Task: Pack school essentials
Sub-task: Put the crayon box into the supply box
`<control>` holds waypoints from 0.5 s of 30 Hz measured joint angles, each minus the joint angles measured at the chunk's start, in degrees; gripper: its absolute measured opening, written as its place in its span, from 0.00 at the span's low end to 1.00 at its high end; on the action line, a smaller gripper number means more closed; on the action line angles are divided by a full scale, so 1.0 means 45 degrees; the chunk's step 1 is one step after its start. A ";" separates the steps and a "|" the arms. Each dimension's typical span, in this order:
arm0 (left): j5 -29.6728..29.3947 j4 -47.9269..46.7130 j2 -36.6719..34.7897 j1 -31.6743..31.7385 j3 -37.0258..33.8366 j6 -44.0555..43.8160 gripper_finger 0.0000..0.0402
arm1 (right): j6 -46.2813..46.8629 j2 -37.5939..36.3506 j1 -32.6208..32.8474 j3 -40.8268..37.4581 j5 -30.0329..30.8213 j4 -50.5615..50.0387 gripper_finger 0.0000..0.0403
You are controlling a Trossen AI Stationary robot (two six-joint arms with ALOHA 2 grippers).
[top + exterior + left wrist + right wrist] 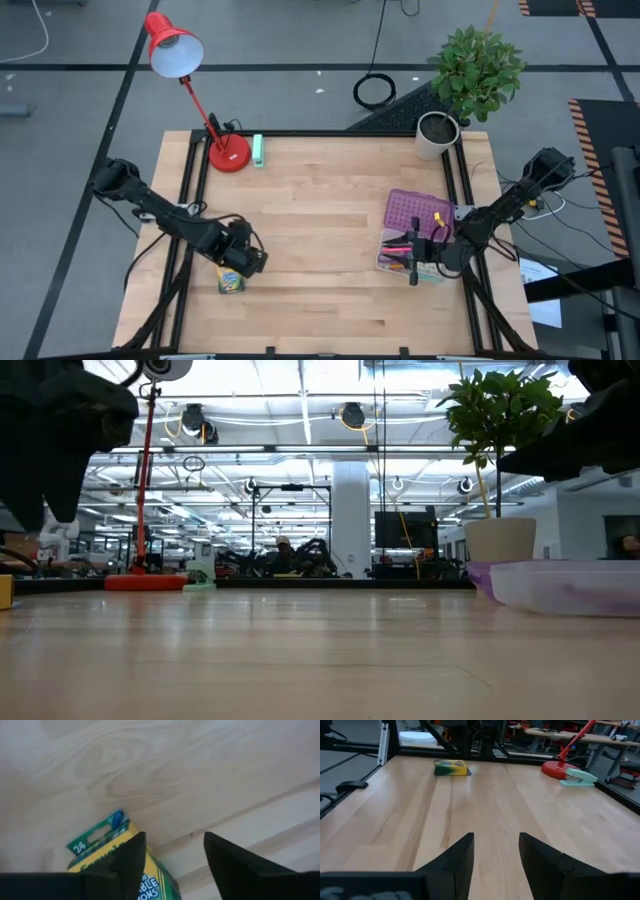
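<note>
Left wrist view: the left gripper hung close over the crayon box, fingers spread, one finger over the box's edge and the other over bare wood; nothing was held.
High view, left side: the left gripper sat just above the crayon box, which lay flat near the table's front left.
High view, right side: the right gripper hovered at the clear tray, which stood beside or partly on a purple pegged lid.
Right pincer state: fingers parted in the right wrist view, with only bare wood between them.
Packed so far: pink and dark stationery showed inside the tray; single items could not be told apart.
Left to do: the crayon box remained well apart from the tray and, as judged, had yet to be grasped and carried across.
Progress estimate: largely done, one item outstanding as far as visible.
Surface: a pale wooden table with a black frame; level and bare across the middle.
Far edge: a red desk lamp, a mint-green block just beside its base, and a potted plant at the back right corner.
Room: the low view showed a bright workshop with ceiling lights, a white column and seated persons far off.
</note>
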 joint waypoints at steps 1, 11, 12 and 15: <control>-0.0002 -0.0090 0.0000 -0.0117 0.0000 -0.0410 0.54 | 0.0001 0.0000 0.0003 0.0000 -0.0079 0.0031 0.37; -0.0003 -0.1449 0.0058 -0.1060 -0.0001 -0.2945 0.87 | 0.0035 0.0000 0.0008 -0.0003 -0.1021 0.0044 0.37; -0.0003 -0.1522 0.0058 -0.1157 -0.0005 -0.3142 0.90 | 0.0035 0.0000 0.0009 -0.0003 -0.1065 0.0043 0.37; 0.0090 -0.1605 0.0058 -0.1419 -0.0005 -0.3733 0.98 | 0.0035 0.0000 0.0008 -0.0003 -0.1227 0.0099 0.37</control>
